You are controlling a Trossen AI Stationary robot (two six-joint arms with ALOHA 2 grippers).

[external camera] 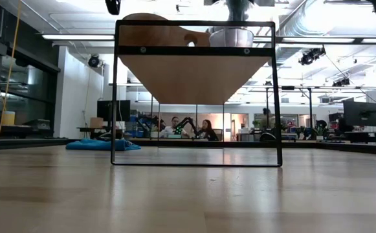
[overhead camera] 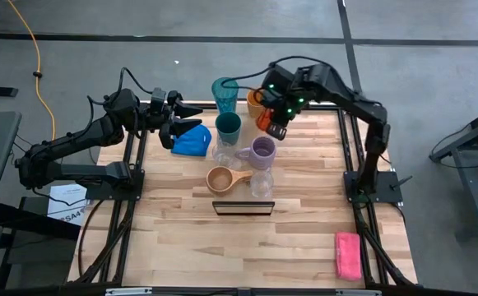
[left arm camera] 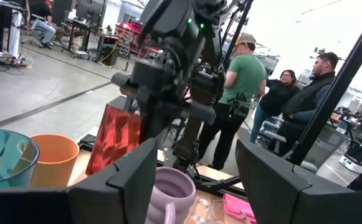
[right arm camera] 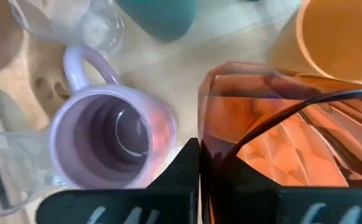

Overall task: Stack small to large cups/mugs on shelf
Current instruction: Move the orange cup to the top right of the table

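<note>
Red cup pinched in right gripper fingers, lifted.

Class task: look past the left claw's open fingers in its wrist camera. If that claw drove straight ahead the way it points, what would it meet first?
Most likely the right arm, reaching across ahead of the left claw's fingers; depth is hard to judge.

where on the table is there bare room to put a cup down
Bare wood spans the near half, between the black-framed shelf and the pink rectangular sponge, and on both sides of the shelf. It is crowded at the far middle: teal tumbler, lavender mug, tan mug, blue cloth.
</note>
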